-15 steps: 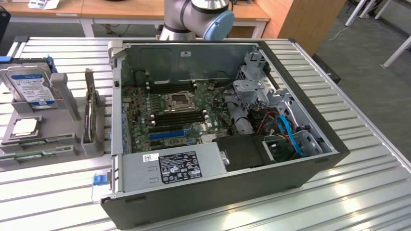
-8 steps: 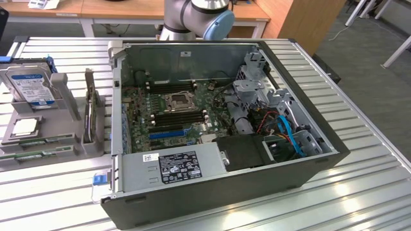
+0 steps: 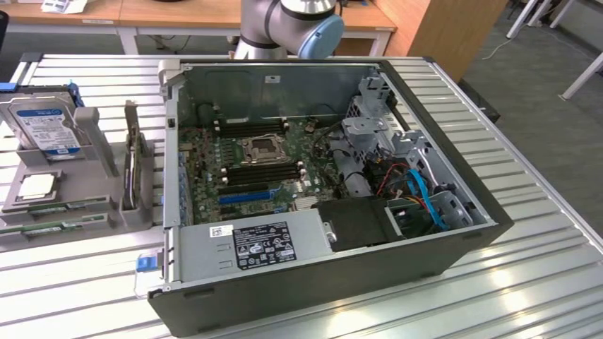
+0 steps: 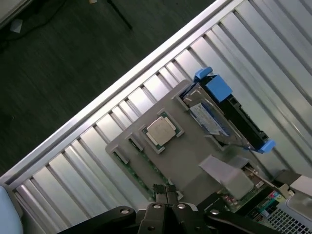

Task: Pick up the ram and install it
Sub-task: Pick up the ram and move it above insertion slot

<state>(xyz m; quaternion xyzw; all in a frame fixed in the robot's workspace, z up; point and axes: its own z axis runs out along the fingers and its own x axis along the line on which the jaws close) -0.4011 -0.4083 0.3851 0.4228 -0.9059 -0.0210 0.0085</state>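
Note:
Green ram sticks lie on edge in the slots along the front of a grey parts holder, at the exterior view's left. In the wrist view the ram shows as a thin green strip along the holder's edge. My gripper hangs high above the table, well away from the ram, with its black fingers pressed together and nothing between them. The open computer case lies on the table with its motherboard and black memory slots exposed.
The holder also carries a silver processor, a hard drive in blue brackets, and thin boards standing in a rack. My arm's base rises behind the case. The slatted table's edge runs near the holder.

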